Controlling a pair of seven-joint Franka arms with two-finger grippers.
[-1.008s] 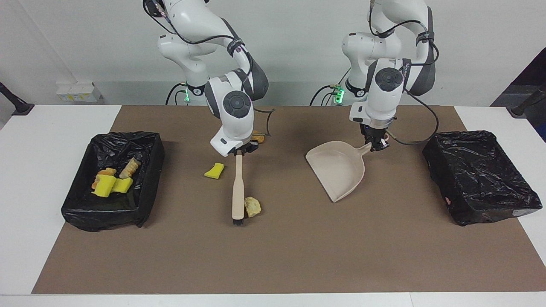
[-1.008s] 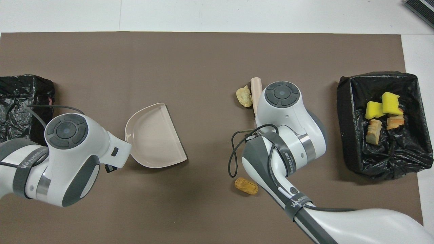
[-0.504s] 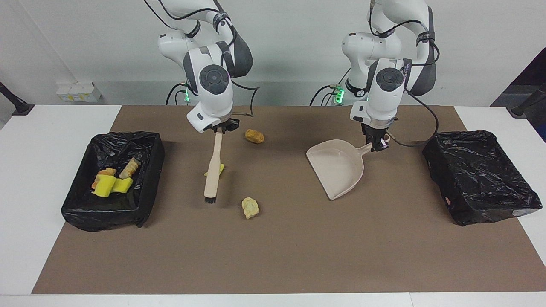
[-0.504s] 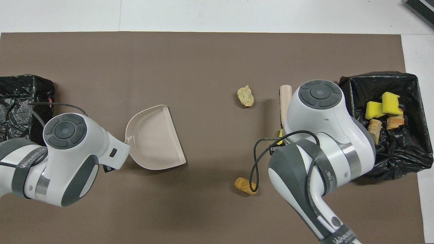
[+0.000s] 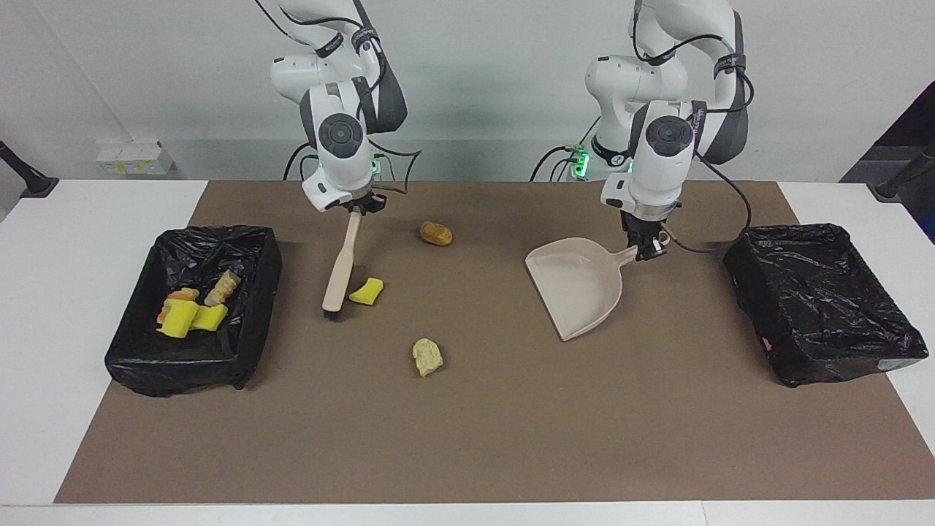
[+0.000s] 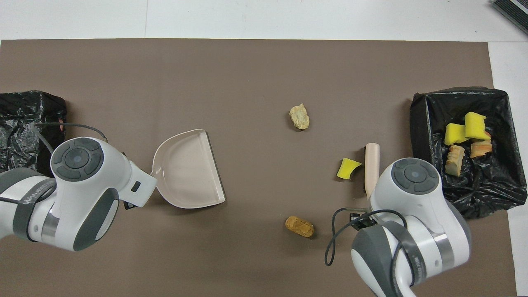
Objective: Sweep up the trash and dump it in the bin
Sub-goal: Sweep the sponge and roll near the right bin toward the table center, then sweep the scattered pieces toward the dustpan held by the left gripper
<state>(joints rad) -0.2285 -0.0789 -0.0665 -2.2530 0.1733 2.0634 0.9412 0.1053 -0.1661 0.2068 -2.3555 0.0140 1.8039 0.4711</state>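
Clearly, in the facing view the right gripper [image 5: 357, 209] has its jaws clamped on the handle of the brush [image 5: 341, 265], whose bristle end rests on the brown mat [image 5: 467, 431] just beside a yellow wedge [image 5: 367, 291]; from overhead the arm's wrist hides that grip. The left gripper [image 5: 646, 248] has its jaws closed on the handle of the dustpan [image 5: 581, 288], toward the left arm's end from the brush. A pale lump [image 5: 427, 357] lies farther from the robots than the brush, a brown lump [image 5: 435, 234] nearer. Both views show plainly the four pieces in the black-lined bin [image 6: 418, 123] beside the brush; a second lined bin [image 5: 825, 303] sits on the worktop [image 5: 44, 292] at the left arm's end.
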